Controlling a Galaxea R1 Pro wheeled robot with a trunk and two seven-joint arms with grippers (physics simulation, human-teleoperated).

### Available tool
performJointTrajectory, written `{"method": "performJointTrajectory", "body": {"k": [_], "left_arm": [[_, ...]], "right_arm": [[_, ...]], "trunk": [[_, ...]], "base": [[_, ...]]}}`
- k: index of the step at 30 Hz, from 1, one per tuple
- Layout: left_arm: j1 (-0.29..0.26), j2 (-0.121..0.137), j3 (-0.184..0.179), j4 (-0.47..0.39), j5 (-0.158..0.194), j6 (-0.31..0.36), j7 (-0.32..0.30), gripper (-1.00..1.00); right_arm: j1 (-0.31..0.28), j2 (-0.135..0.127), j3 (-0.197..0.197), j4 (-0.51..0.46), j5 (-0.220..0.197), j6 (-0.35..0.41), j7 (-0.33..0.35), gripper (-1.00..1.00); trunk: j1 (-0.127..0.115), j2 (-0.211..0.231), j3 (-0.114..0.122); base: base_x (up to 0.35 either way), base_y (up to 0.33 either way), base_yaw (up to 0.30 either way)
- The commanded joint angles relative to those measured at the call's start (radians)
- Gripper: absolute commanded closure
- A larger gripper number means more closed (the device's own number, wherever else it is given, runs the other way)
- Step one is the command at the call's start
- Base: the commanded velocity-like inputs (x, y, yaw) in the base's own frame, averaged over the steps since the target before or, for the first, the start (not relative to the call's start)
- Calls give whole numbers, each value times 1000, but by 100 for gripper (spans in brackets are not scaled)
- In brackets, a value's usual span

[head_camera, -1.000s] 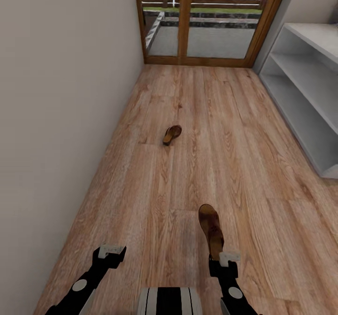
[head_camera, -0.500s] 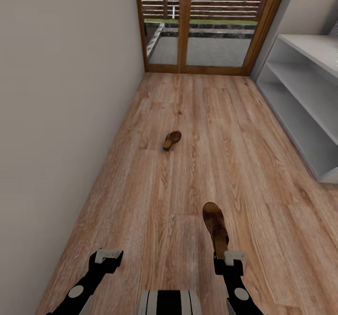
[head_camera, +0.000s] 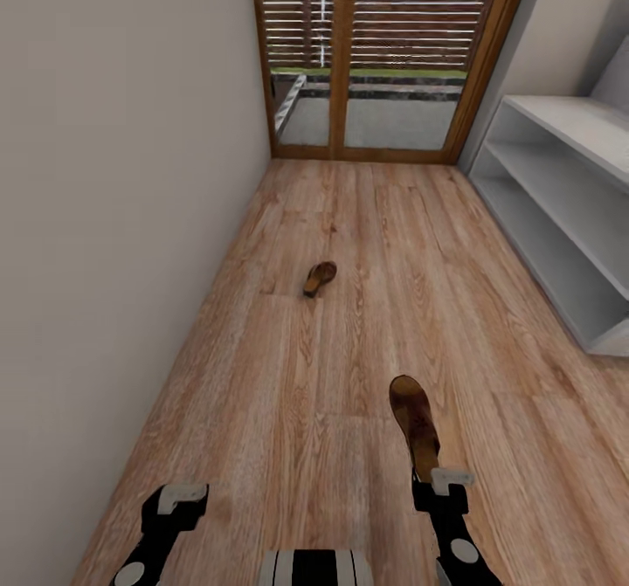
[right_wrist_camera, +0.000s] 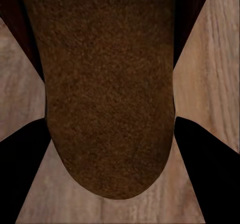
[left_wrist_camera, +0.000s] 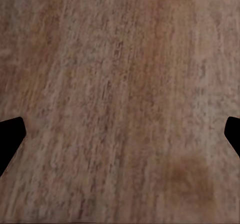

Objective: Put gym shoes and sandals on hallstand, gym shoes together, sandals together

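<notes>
One brown sandal [head_camera: 415, 422] sticks out forward from my right gripper [head_camera: 443, 481], which is shut on its heel end just above the corridor floor [head_camera: 349, 368]. In the right wrist view the sandal [right_wrist_camera: 110, 83] lies between the black fingers [right_wrist_camera: 22, 169]. The other sandal [head_camera: 320, 278] lies on the floor farther ahead, near the middle of the corridor. My left gripper [head_camera: 179, 499] hangs open over bare planks, its fingers [left_wrist_camera: 10, 134] spread wide. The white hallstand [head_camera: 559, 219] runs along the right wall. The gym shoes are out of view.
A plain wall [head_camera: 114, 219] closes the left side. A wood-framed glass door [head_camera: 384, 53] ends the corridor ahead. Open floor lies between the far sandal and the hallstand.
The whole picture has slid downward, so the camera has moved. The right gripper still holds the sandal. The left gripper sits lower and further left in the picture.
</notes>
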Motion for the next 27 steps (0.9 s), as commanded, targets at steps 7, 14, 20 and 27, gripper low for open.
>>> {"method": "performJointTrajectory", "body": {"k": [7, 14, 20, 27], "left_arm": [[24, 0, 1, 46, 1, -54, 55, -100], [44, -1, 46, 92, -1, -104, 62, -100], [49, -1, 58, 124, -1, -121, 63, -100], [50, -2, 60, 146, -5, -128, 62, -100]], "right_arm": [[8, -18, 4, 54, 5, -43, -9, 100], [10, -20, 3, 144, 4, -129, -13, 100], [11, -21, 3, 245, 3, -216, -13, 100], [11, -20, 3, 352, 3, -320, -13, 100]], "trunk": [[-3, 1, 37], [-6, 3, 75], [-9, 5, 108], [-12, 6, 146]], "base": [[0, 0, -59], [0, 0, -77], [0, 0, -83], [0, 0, -84]]}}
